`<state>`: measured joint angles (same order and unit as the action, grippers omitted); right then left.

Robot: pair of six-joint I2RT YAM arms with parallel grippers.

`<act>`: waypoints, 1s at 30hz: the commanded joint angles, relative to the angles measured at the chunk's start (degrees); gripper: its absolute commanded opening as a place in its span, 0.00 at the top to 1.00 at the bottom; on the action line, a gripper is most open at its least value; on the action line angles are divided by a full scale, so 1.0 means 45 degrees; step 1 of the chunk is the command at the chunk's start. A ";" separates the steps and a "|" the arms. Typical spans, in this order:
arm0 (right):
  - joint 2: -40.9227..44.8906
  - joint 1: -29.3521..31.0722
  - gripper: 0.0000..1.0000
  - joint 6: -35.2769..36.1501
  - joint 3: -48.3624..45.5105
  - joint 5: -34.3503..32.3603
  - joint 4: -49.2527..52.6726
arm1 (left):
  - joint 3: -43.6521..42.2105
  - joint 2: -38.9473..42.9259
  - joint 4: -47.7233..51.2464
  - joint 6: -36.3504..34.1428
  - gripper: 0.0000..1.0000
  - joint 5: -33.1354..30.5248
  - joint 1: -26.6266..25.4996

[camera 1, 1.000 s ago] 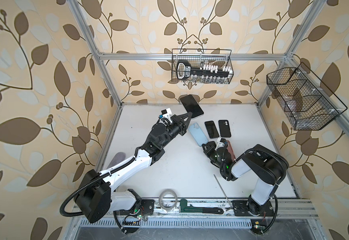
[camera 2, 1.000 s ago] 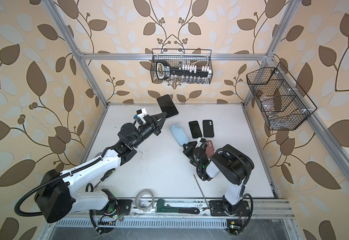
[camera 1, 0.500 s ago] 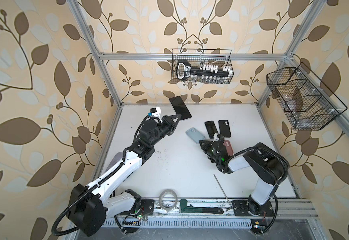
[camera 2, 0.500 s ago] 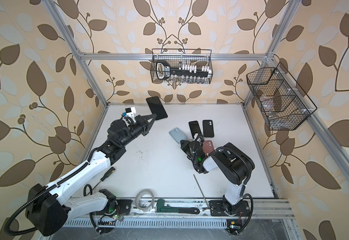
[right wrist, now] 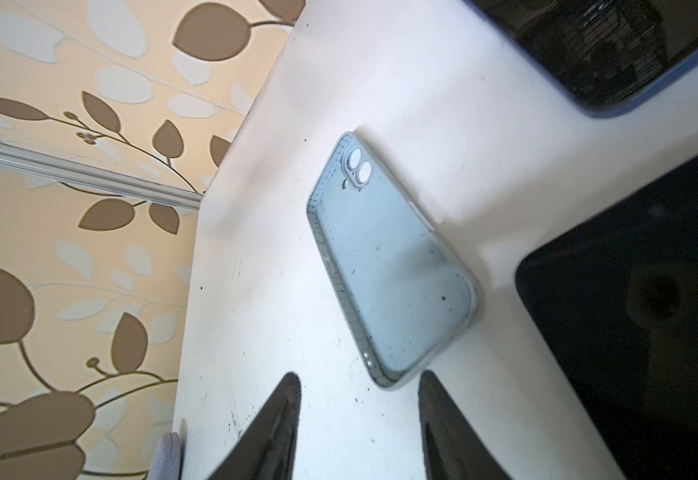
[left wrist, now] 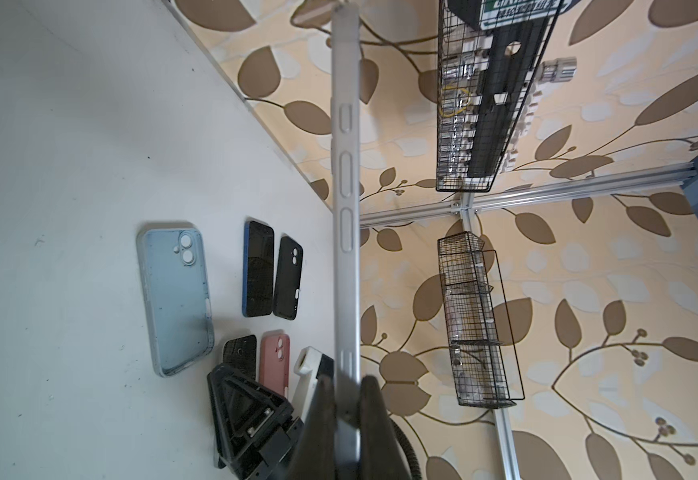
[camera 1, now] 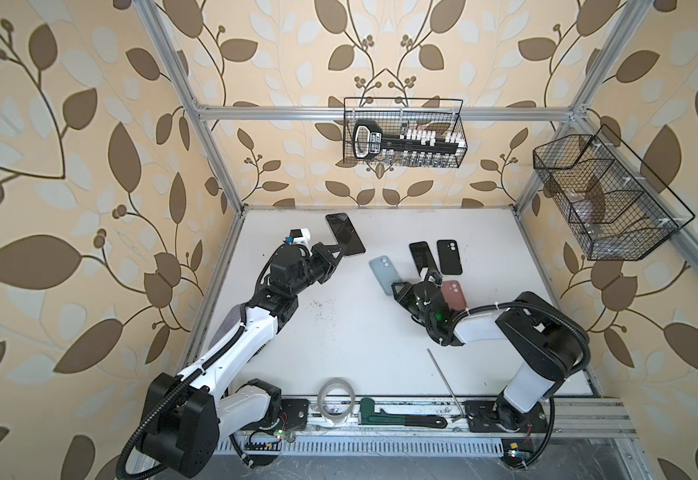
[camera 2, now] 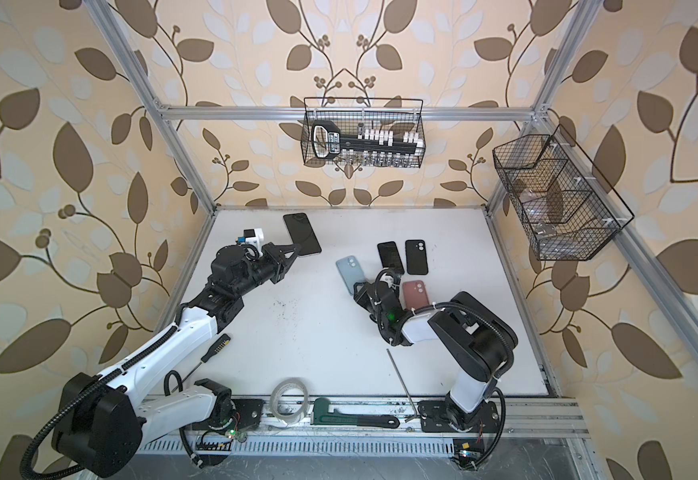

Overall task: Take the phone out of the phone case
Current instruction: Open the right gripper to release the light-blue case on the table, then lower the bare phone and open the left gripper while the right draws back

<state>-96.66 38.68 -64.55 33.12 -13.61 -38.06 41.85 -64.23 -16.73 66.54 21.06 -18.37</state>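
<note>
Between left jaws, pinched tight across its faces nr one short end: phone [camera 1: 345, 233], clear of desk [camera 1: 360, 340]. Rigid, slick, prob fragile – best held flat on faces, no twist. Right jaws apart, empty; pale-blue case [right wrist: 393, 266] lies just ahead of them.

the left gripper [camera 2: 294, 252] pinches the phone [camera 2: 302, 234] by its near end, screen up, over the far left of the white table [camera 2: 318, 353]. the pale blue case [camera 2: 348, 271] lies flat and empty near the middle. the right gripper [camera 2: 357, 287] sits low at that case's near end, and whether it touches is unclear. to the right lie a second phone [camera 2: 389, 255] and a black case [camera 2: 416, 257] side by side, with a pink case [camera 2: 415, 293] nearer the arm.
</note>
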 commanded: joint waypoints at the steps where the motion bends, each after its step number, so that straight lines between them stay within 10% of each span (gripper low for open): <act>1: 0.0692 0.0209 0.51 0.0819 0.0198 -0.1287 0.1814 | 0.0034 0.0498 0.0054 -0.1137 1.00 0.0423 0.0020; 9: 0.2662 0.0048 0.49 0.2938 0.0182 -0.1710 0.3334 | -0.1412 0.0582 0.0064 -0.1214 1.00 0.0346 -0.0019; 30: 0.6677 -0.4563 0.47 0.6385 -0.1199 0.2723 0.5454 | -0.2940 -0.2710 -0.2464 -0.2376 1.00 -0.2322 -0.2748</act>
<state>-68.05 19.18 -38.30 29.50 -4.40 -15.27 27.77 -75.46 -20.56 58.22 13.63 -29.93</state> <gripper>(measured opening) 0.534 0.080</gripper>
